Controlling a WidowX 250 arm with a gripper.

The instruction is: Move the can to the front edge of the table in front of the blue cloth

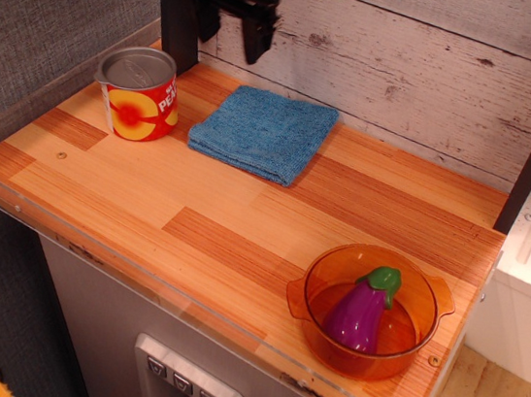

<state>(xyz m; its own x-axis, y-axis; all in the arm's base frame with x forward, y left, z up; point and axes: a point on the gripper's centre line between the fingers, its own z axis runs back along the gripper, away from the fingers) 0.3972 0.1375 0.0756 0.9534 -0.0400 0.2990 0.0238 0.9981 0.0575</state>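
A: Can first, but start from the gripper (232,36) — what are the jaws doing?

B: They hang apart, released, with nothing between them. They sit high at the back, in front of the whitewashed plank wall (430,64), above the table's (147,203) rear left part.

A: And the peach can (139,94)?

B: Upright at the table's back left corner, grey lid up, red label facing forward. It stands below and to the left of the jaws, well apart from them.

A: What's beside it?

B: The blue cloth (263,132), folded flat, lying just to its right, not touching it.

A: Anything else?

B: An orange bowl (368,310) near the front right corner, holding a purple toy eggplant (361,309).
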